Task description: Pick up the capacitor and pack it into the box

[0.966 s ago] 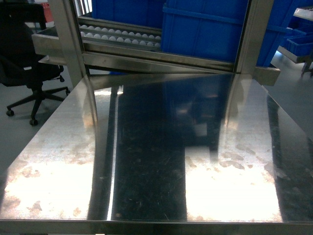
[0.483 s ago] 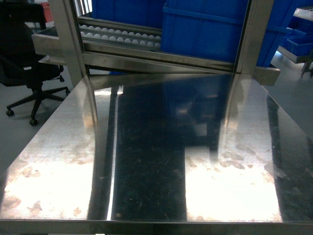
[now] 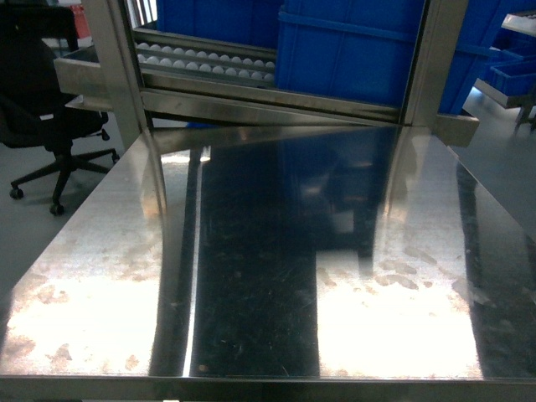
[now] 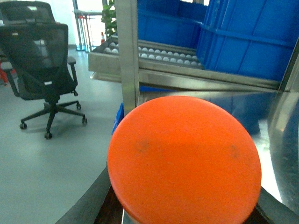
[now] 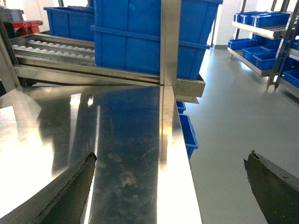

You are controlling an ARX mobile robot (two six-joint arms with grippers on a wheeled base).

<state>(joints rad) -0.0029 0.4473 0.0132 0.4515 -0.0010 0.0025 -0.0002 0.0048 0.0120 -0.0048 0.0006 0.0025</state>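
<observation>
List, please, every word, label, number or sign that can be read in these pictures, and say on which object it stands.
None can be read. The blue bins, the steel table, the office chair and the orange capacitor show no readable text.

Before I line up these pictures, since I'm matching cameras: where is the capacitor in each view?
Head: not in it.
Left wrist: capacitor fills the lower centre, close to the lens.
Right wrist: not in it.
Shared landmark: the big blue bin behind the steel table.
</observation>
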